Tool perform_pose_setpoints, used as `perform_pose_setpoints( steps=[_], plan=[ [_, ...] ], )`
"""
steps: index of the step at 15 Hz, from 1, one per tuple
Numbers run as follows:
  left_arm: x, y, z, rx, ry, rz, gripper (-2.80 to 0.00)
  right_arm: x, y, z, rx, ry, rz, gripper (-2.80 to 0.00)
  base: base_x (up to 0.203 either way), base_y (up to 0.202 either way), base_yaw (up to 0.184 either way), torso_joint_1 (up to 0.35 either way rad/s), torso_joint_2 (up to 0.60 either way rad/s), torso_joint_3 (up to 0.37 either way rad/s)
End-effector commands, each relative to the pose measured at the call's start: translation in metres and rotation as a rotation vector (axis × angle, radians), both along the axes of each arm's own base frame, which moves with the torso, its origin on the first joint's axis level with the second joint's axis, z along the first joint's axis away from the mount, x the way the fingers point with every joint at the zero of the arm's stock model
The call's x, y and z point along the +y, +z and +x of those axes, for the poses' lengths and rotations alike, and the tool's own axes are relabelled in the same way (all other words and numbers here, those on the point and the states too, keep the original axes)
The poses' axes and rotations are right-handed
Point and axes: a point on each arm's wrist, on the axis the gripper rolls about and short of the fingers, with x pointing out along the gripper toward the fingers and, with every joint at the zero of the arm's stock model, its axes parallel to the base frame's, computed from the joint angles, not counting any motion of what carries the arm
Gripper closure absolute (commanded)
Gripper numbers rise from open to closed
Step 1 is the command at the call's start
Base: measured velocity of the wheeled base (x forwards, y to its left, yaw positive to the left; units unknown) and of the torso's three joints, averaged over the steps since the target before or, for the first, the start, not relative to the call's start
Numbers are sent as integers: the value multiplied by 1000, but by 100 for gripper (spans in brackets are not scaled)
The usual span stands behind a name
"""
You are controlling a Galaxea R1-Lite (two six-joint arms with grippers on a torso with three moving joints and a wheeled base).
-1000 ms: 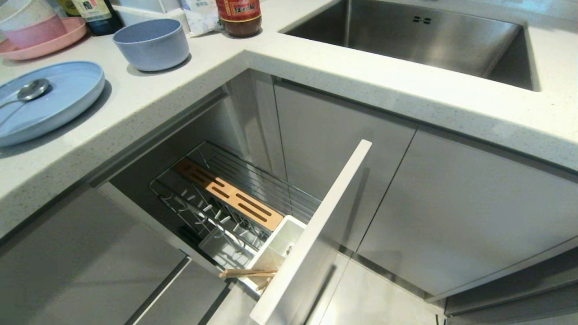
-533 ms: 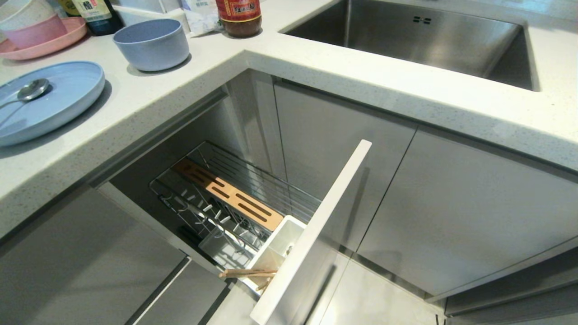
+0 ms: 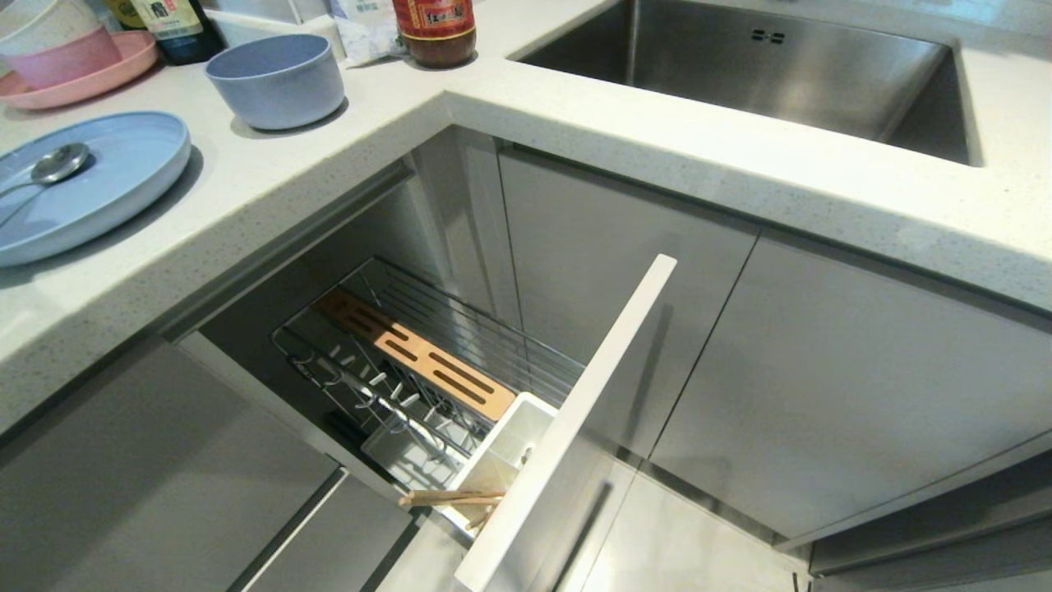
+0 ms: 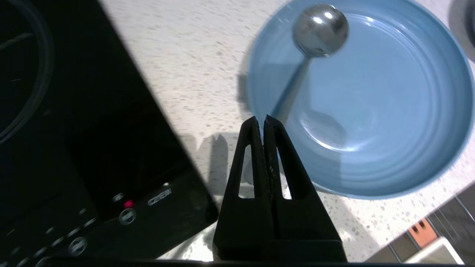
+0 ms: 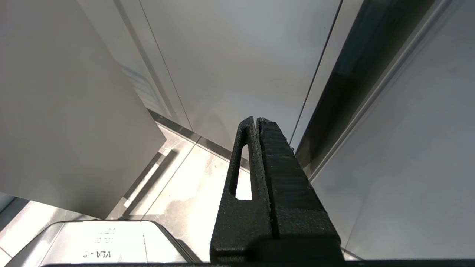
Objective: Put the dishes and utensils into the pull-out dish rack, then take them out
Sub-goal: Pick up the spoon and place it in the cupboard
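Note:
The light blue oval plate (image 3: 99,185) lies on the counter at the left with the silver spoon (image 3: 57,164) on it. Behind it stands the blue-grey bowl (image 3: 275,78). Below the counter the pull-out dish rack (image 3: 427,370) stands open, and the wooden chopsticks (image 3: 452,497) stick out of its white cutlery cup (image 3: 514,452). In the left wrist view my left gripper (image 4: 260,120) hovers shut and empty above the plate's (image 4: 389,111) near rim, by the end of the spoon's (image 4: 319,29) handle. My right gripper (image 5: 256,120) is shut and empty, parked low by the cabinet fronts. Neither arm shows in the head view.
A black induction hob (image 4: 74,129) lies on the counter beside the plate. A pink plate with stacked bowls (image 3: 66,57), bottles (image 3: 434,29) and a steel sink (image 3: 764,70) are further back. The rack's pale front panel (image 3: 575,419) juts out into the floor space.

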Motion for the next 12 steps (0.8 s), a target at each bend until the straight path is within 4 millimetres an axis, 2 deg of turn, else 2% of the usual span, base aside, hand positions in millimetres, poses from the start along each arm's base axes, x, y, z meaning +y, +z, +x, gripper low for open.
perform_pose_setpoints(
  steps=[1,5,6,7,12],
  plan=[
    [10,-6,10,26,-55,-30,0,0,-1,0,0,0,-1,0,0,0,0,0,0,0],
    [11,-14,14,86,-145,-33,0,0,-1,0,-1,0,0,0,0,0,0,0,0,0],
    [12,-15,14,98,-155,-28,-29,0,0,0,-2,0,0,0,0,0,0,0,0,0],
    [13,-16,16,103,-159,-27,-280,0,0,0,-2,0,0,0,0,0,0,0,0,0],
    [19,-18,24,103,-191,-44,-280,0,0,0,-2,0,0,0,0,0,0,0,0,0]
  ],
)
